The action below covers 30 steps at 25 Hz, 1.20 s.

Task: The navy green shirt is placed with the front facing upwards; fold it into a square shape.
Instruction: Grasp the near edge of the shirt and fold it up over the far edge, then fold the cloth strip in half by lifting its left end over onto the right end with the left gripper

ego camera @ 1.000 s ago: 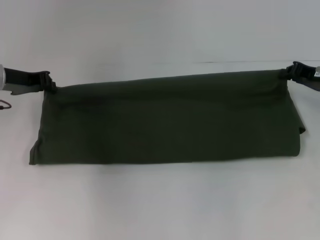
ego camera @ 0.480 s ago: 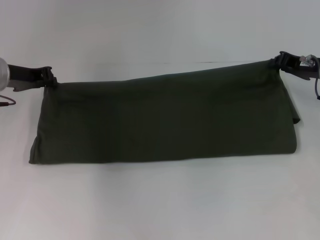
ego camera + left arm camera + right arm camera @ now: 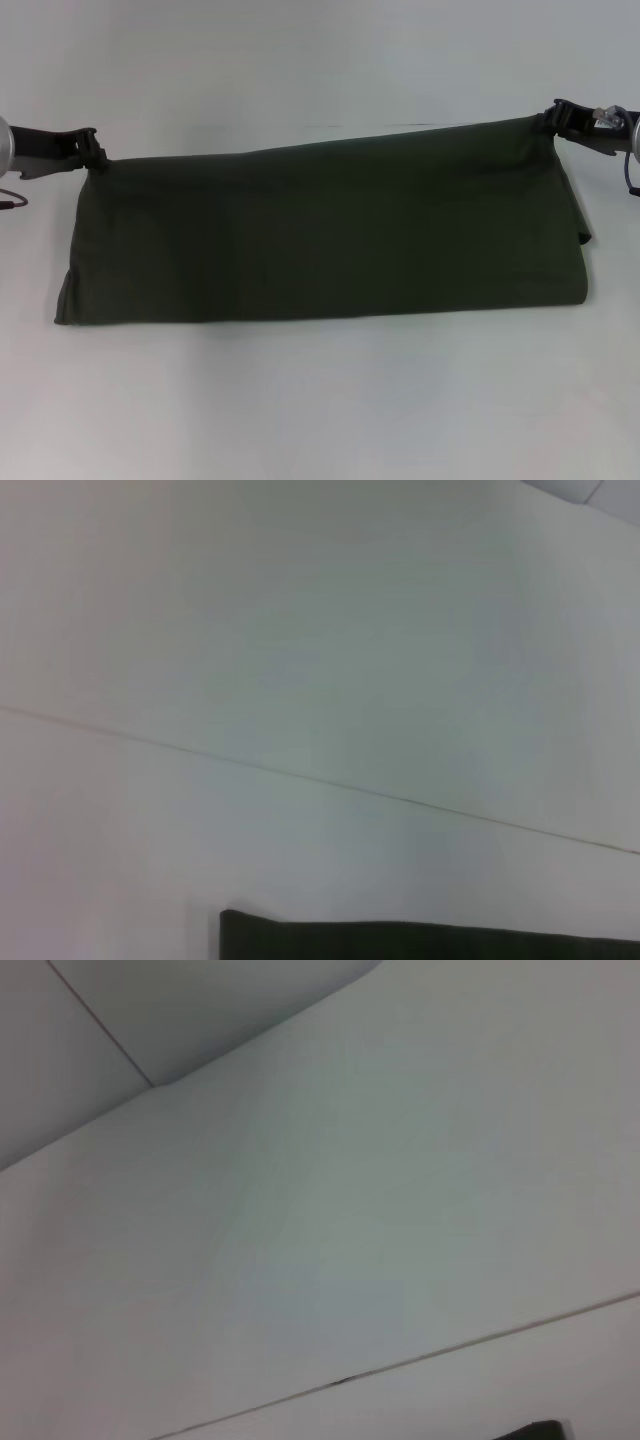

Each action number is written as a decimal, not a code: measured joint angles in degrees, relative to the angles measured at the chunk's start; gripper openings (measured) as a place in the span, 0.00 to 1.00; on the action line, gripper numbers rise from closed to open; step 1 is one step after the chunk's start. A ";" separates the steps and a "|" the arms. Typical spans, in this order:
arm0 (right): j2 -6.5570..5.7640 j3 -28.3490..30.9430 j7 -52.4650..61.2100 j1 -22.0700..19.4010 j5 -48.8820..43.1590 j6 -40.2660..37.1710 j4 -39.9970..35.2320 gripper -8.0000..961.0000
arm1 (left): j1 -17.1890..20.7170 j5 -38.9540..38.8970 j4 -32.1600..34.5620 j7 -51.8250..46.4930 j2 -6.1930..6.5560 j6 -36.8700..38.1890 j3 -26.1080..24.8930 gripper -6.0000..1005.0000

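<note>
The navy green shirt [image 3: 320, 235] hangs as a long dark olive band across the white table, its lower fold resting on the surface. No print, collar or label shows. My left gripper [image 3: 90, 152] is shut on the shirt's upper left corner. At the upper right corner my right gripper [image 3: 553, 117] is shut on the cloth and sits higher, so the top edge slopes up to the right. A strip of the shirt [image 3: 420, 940] shows in the left wrist view, and a small dark corner of the shirt [image 3: 535, 1430] shows in the right wrist view.
White table [image 3: 320, 400] extends in front of and behind the shirt. A thin seam line [image 3: 300, 775] crosses the table surface, also visible as a seam [image 3: 450, 1350] in the right wrist view.
Both grippers have carried the shirt's top edge a little away from me. The right corner moved more and shifted left; the left corner moved slightly. The lower fold stayed on the table.
</note>
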 joint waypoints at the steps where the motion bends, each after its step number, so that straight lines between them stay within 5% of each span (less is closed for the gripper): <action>1: 0.00 -0.06 0.00 0.00 -0.01 0.05 0.02 0.12 | 0.00 0.00 -0.01 0.00 0.00 -0.14 0.05 0.05; 19: -0.14 -1.25 0.28 1.16 0.02 0.48 0.85 0.13 | 0.47 -0.54 0.22 -0.14 -0.29 -1.77 -0.20 0.06; 22: -0.97 -1.25 0.89 1.01 0.09 0.48 1.95 0.14 | 0.46 -1.31 -0.08 -0.20 -0.31 -2.69 -0.35 0.06; 27: -3.19 0.55 1.29 0.07 0.35 -0.21 3.59 0.14 | 0.46 -1.58 -0.64 -0.69 -0.28 -4.37 -1.18 0.22; 30: -4.07 2.22 1.54 -0.99 0.67 -2.58 3.19 0.25 | 1.24 -1.76 0.24 -0.57 -0.44 -4.90 -3.54 0.29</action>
